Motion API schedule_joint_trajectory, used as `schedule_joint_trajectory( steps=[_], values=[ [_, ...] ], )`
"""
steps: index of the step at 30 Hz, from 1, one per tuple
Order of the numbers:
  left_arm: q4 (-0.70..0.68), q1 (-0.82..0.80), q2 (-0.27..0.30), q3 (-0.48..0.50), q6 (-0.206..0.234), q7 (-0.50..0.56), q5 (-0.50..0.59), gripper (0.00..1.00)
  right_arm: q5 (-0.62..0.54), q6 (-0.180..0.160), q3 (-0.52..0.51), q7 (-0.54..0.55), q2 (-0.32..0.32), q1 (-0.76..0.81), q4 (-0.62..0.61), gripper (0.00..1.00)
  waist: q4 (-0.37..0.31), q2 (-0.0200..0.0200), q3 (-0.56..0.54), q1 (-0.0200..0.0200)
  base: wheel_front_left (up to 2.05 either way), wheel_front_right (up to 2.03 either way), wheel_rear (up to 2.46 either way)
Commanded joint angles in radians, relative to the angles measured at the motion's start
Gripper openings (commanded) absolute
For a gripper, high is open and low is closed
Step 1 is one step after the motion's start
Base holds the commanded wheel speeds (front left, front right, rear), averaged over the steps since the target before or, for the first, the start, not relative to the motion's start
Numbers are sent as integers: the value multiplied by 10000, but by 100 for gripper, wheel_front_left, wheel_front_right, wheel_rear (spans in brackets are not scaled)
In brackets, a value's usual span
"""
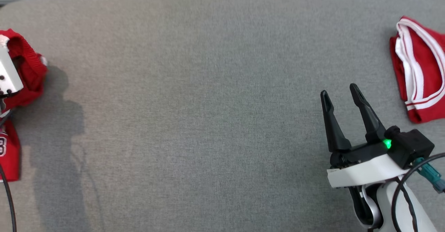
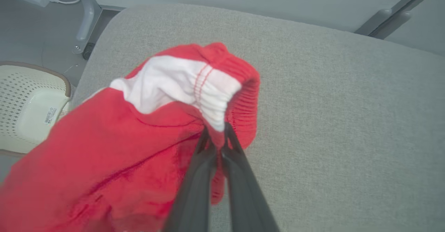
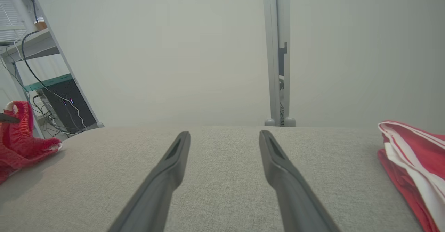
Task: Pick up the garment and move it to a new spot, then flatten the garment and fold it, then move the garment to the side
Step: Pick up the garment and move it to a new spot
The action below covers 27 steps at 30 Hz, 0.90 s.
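Nearest the robot on its right, the right tool (image 1: pixel 340 92) hangs released over the grey fabric-covered bench (image 1: pixel 208 103). Its two long dark fingers (image 3: pixel 174 162) are spread wide with bare bench between them, holding nothing.

At the robot's left, the left tool (image 2: pixel 216 138) is clenched on the red knit garment with a white lining (image 2: pixel 104 148). Its fingertips pinch the ribbed, gathered edge where red meets white. This garment sits bunched at the bench's left end (image 1: pixel 27 68), the pinched part raised and the rest slumped below it. It throws a shadow onto the bench to its right. The pale housing of the left wrist (image 1: pixel 7 72) covers part of it in the head view.

Further out on the right, well apart from the right tool, a folded red garment with white stripes (image 1: pixel 420 72) lies flat by the bench's right edge.

Beyond the bench's left corner, a pale perforated plastic basket (image 2: pixel 31 100) stands on the floor. Past the far edge are a plain light wall, an upright grey metal post (image 3: pixel 278 51) and a black box with cables (image 3: pixel 67 108).
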Motion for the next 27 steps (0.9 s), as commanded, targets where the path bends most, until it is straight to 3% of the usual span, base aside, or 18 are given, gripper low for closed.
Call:
schedule_joint_trajectory(
  steps=[1, 8, 16, 20, 27],
  values=[
    [-463, 202, 174, -254, -12, 50, -168, 0, 100, 5, -49, -52, -19, 206, 13, 100, 23, 0, -574, 0, 0, 0, 0],
    [-2033, 829, 223, -1052, -13, -272, -746, 0, 322, 5, -212, -53, 7, 753, 87, 100, -98, 0, -1526, 0, 0, 0, 0],
    [-3305, 1460, -189, -1714, -14, -272, -1089, 0, 423, 5, -392, -53, 2, 1186, 74, 100, -410, 0, -2151, 0, 0, 0, 0],
    [-3858, 1798, -676, -2101, 37, -303, -964, 0, 448, 5, -409, -53, -24, 1330, 80, 100, -711, 0, -2382, 0, 0, 0, 0],
    [-4164, 2504, -2141, -2655, 188, -860, -1079, 0, 492, 5, -259, -52, 5, 1315, 46, 100, -1698, 0, -2378, 0, 0, 0, 0]
  ],
)
